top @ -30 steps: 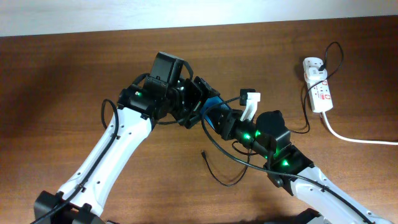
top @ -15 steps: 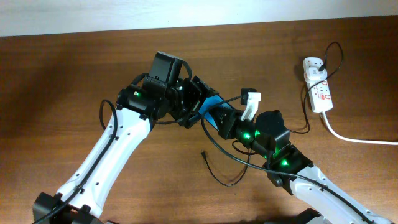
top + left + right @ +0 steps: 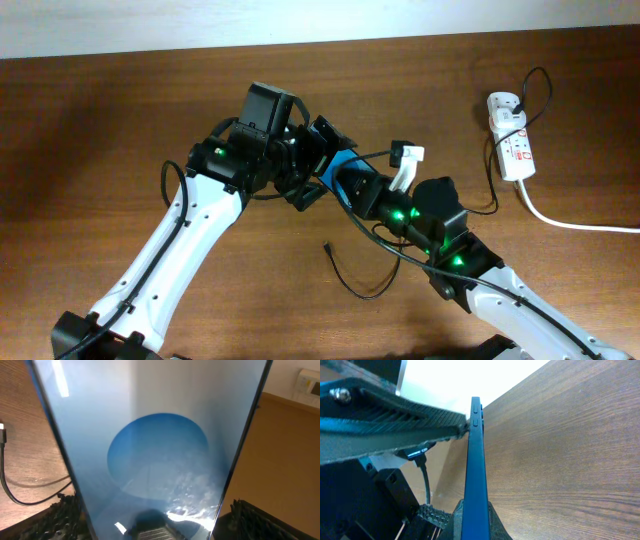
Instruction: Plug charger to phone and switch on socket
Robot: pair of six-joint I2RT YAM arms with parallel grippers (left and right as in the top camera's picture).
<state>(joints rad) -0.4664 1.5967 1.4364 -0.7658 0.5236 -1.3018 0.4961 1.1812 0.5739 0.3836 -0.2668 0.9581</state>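
Overhead view, nearest first: a long thin black charger cable (image 3: 340, 274) is lying loose on the brown wooden table (image 3: 120, 120), its tiny connector tip (image 3: 327, 246) plugged into nothing. Just beyond it, mid-table, both arms are meeting around a slim rectangular phone (image 3: 160, 450) with a bright blue screen, which is being held up off the table.

The right gripper (image 3: 352, 183) has just finished closing and is now pinching one end of the phone. The right wrist view is showing the phone edge-on, rising out of the clamped jaws. Within the same second the left gripper (image 3: 318, 165) has spread wider. In the left wrist view its ribbed fingers (image 3: 60, 517) are standing either side of the screen with a gap on one side, so it is no longer clamping.

This is reading as a handover from left to right, probably freeing the left arm to fetch the connector.

Far right, the small white power-strip socket (image 3: 512, 140) is lying flat, its thick white cord (image 3: 575, 224) trailing off right. Something dark, seemingly the charger's plug, is sitting at its far end. No containers are showing anywhere.
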